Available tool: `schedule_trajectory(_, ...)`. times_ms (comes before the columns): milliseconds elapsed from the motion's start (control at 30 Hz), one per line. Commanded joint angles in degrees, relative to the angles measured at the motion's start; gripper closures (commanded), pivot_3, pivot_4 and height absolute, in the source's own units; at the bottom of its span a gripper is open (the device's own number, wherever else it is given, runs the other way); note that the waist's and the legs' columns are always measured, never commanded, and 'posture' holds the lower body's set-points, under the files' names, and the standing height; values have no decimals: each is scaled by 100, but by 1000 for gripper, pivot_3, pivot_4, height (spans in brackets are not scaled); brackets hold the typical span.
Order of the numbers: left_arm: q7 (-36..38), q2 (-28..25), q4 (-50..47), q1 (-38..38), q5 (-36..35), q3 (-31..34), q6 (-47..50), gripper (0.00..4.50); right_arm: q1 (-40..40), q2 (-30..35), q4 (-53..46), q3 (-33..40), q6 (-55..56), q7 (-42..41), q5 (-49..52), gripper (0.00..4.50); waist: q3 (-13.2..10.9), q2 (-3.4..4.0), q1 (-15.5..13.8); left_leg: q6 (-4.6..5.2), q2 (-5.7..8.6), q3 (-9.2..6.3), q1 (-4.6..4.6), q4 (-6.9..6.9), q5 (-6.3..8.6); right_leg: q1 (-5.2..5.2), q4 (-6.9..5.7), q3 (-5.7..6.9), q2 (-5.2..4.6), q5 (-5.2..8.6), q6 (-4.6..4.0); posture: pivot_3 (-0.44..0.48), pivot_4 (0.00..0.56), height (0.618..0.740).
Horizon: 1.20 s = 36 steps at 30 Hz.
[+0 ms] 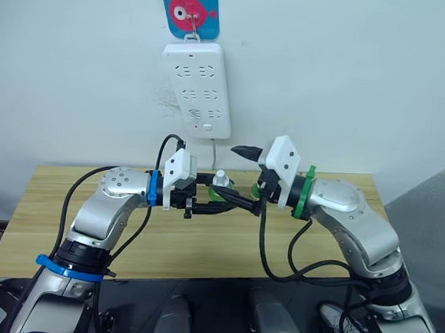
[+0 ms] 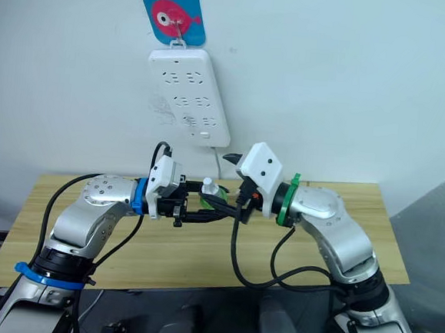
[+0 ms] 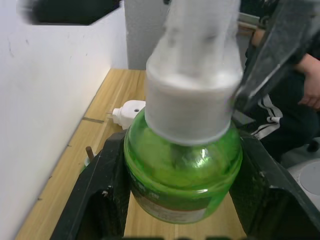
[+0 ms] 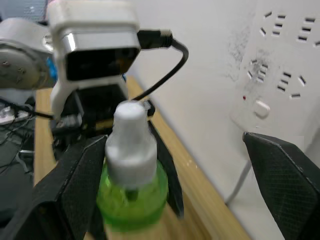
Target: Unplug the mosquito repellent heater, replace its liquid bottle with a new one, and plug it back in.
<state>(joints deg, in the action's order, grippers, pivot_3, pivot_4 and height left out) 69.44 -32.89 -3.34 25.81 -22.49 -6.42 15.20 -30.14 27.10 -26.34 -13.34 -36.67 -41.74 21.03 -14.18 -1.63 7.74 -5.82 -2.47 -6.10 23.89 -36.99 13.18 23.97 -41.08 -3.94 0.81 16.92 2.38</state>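
Observation:
My left gripper (image 3: 182, 200) is shut on a green liquid bottle (image 3: 182, 170) with a white cap, holding it by its round body above the table. In the head view the bottle (image 1: 219, 183) sits between the two arms. My right gripper (image 4: 175, 140) is open. One of its fingers (image 4: 70, 190) is right beside the bottle (image 4: 131, 192) and the other stands far off toward the wall. The mosquito repellent heater (image 3: 131, 111) lies unplugged on the wooden table (image 1: 64, 216) near the wall, its prongs pointing at the wall.
A long white power strip (image 1: 198, 87) hangs on the wall from a blue fish hook plate (image 1: 190, 8), its cable dropping behind the table. A seated person (image 3: 310, 85) is past the table's front edge.

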Motion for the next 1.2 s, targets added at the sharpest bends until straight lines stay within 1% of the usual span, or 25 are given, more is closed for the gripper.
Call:
schedule_trajectory(33, 53, -49, -43, 105, -48, 125, -196, 2189, 55, 463, -357, 688, -310, -425, 608, 0, 0, 0, -9, 0, 3, 3, 0, -1, 0, -1, 2, -2, -2, 0, 0, -140, 177, 740)
schedule_trajectory(133, 52, -64, -15, 108, -46, 111, -241, 2189, -10, 357, -549, 626, -527, -356, 909, 0, 2, 2, 42, 1, -3, 3, -6, 1, 1, -2, -1, -4, 3, 0, 0, -139, 176, 740)
schedule_trajectory(233, 52, -64, -32, 104, -38, 74, -261, 2189, -167, -45, -457, 200, -499, -15, 653, 0, 5, 7, 76, 2, -13, 3, -9, 5, 0, 2, -6, -4, 14, 1, -3, -137, 176, 740)
schedule_trajectory(400, 56, -67, -75, 89, -43, 33, -281, 2189, -409, -478, -82, -295, -300, 269, 218, 0, 8, 12, 25, 1, -4, 4, -3, 0, 0, 1, -3, -4, 6, 1, -4, -133, 176, 740)
schedule_trajectory(467, 66, -72, -91, 77, -41, 19, -292, 2189, -563, -675, 203, -391, -149, 393, 28, 0, 9, 11, 15, 1, -2, 2, -3, 0, -1, -1, -1, -3, 3, 1, -3, -130, 175, 740)
schedule_trajectory(533, 72, -77, -105, 57, -42, 14, -301, 2189, -628, -738, 338, -360, -89, 424, -45, 0, 9, 10, 13, 0, -1, 2, -3, 0, -1, -1, -2, -2, 2, 1, -4, -129, 175, 740)
schedule_trajectory(667, 63, -83, -138, 27, -55, 22, -286, 2189, -543, -440, 321, -135, -144, 216, 1, 0, 9, 11, 12, 1, -1, 1, -1, 2, -1, 0, 0, -1, 1, 1, -3, -131, 175, 740)
schedule_trajectory(833, 26, -89, -168, 14, -68, 28, -263, 2189, -270, 277, 99, 273, -288, -197, 256, 0, 9, 11, 8, 1, -1, 0, -1, 2, 0, -1, 2, 0, 2, 1, -3, -132, 175, 740)
schedule_trajectory(967, 8, -95, -176, 0, -69, 44, -256, 2189, -123, 749, -194, 553, -544, -595, 688, 0, 9, 11, 16, 2, 0, 2, -3, 1, 0, -1, 0, -2, 2, 1, -4, -134, 173, 740)
schedule_trajectory(1067, 12, -92, -165, -3, -64, 42, -266, 2189, -98, 730, -478, 512, -737, -626, 987, 0, 10, 12, 39, 3, -5, 2, -5, 3, 0, -1, 0, -2, 7, 1, -4, -136, 173, 740)
schedule_trajectory(1200, 30, -84, -148, -5, -57, 26, -286, 2189, -198, 250, -627, 155, -774, -197, 858, 0, 11, 13, 35, 2, -7, 2, -5, 2, 0, 0, -2, -2, 8, 1, -4, -137, 172, 740)
